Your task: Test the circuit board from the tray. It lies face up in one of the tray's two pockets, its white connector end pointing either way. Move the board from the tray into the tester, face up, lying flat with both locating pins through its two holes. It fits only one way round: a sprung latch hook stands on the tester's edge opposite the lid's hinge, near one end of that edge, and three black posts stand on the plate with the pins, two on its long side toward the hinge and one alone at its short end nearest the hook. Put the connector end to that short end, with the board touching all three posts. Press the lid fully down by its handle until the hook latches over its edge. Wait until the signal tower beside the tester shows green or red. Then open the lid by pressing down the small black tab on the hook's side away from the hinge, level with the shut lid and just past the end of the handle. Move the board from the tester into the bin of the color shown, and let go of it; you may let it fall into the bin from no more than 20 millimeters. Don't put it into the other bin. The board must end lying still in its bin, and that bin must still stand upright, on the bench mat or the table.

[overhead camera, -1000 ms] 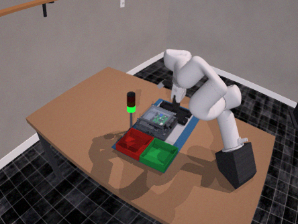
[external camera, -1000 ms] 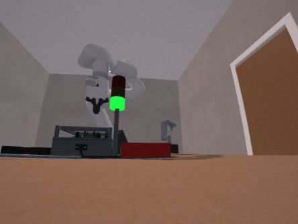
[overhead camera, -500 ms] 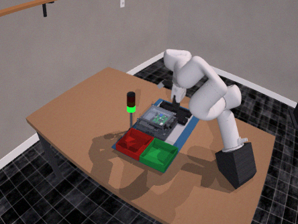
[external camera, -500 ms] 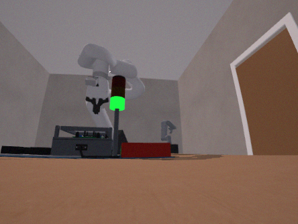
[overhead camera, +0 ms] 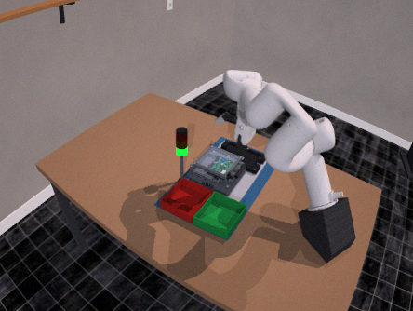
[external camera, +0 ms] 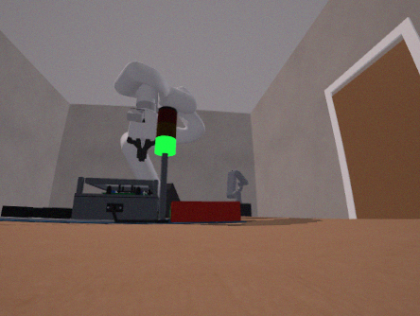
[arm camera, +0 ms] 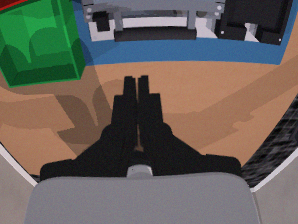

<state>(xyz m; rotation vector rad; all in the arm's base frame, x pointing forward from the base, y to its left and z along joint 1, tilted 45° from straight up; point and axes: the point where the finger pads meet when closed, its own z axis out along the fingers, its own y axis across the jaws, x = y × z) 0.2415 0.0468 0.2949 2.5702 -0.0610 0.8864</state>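
Note:
The lid's handle (arm camera: pixel 154 12) faces my gripper. I cannot tell whether the lid is fully down. The signal tower (overhead camera: pixel 181 150) beside the tester shows green, as it does in the exterior view (external camera: pixel 165 145). My gripper (overhead camera: pixel 239 138) (external camera: pixel 141 154) is shut and empty. It hangs well above the bench, on the side of the tester away from the tower. In the wrist view its fingertips are over bare table just off the blue mat.
A red bin (overhead camera: pixel 185 197) and a green bin (overhead camera: pixel 219 214) stand side by side at the mat's front end. The black tray (overhead camera: pixel 245 156) lies behind the tester, with its pockets in the wrist view (arm camera: pixel 260 3). The arm's base (overhead camera: pixel 327 225) stands at the right.

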